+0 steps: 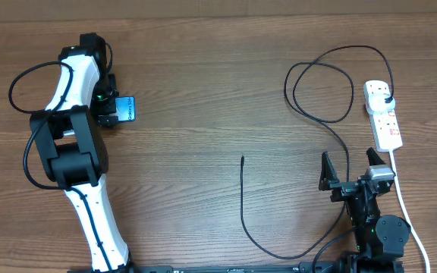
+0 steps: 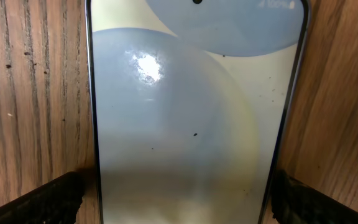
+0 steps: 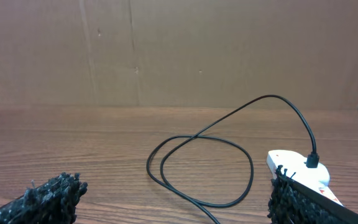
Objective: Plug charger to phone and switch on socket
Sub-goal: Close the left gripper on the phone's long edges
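The phone [image 1: 126, 108], with a light blue lit screen, lies flat at the far left and fills the left wrist view [image 2: 191, 112]. My left gripper [image 1: 111, 108] is open, one finger on each side of the phone's near end [image 2: 179, 202], with a small gap on the left side. The black charger cable [image 1: 321, 91] is plugged into the white socket strip [image 1: 385, 125] at the right, loops, then runs down and round to its free tip [image 1: 242, 159] mid-table. My right gripper [image 1: 351, 173] is open and empty, well above the table [image 3: 176, 202], behind the cable loop [image 3: 197, 168] and next to the strip [image 3: 294, 163].
The strip's thick white cord [image 1: 404, 205] runs down the right side past my right arm's base. A brown cardboard wall [image 3: 179, 50] stands behind the table. Bare wood lies between the phone and the cable tip.
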`<control>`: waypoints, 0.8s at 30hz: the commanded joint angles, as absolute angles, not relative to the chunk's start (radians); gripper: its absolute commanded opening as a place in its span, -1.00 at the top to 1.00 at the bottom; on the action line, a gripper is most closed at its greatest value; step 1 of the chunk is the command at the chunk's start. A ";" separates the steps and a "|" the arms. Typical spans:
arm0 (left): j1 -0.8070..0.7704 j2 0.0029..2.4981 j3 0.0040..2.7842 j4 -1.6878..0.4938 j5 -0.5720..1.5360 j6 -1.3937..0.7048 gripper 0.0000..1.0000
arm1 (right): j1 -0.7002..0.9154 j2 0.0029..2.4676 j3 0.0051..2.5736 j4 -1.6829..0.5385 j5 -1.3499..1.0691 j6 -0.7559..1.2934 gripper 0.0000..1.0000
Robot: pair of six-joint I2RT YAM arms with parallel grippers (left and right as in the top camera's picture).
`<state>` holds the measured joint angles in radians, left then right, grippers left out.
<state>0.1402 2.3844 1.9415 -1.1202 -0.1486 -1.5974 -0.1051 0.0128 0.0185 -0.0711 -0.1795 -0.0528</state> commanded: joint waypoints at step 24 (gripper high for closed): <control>0.146 2.450 1.885 -1.106 -0.110 -1.499 -1.00 | -0.111 0.003 0.008 -0.067 -0.181 -0.058 -1.00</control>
<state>0.1444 2.3825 1.9369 -1.1030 -0.1493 -1.5364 -0.1051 0.0128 0.0185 -0.0715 -0.1791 -0.0532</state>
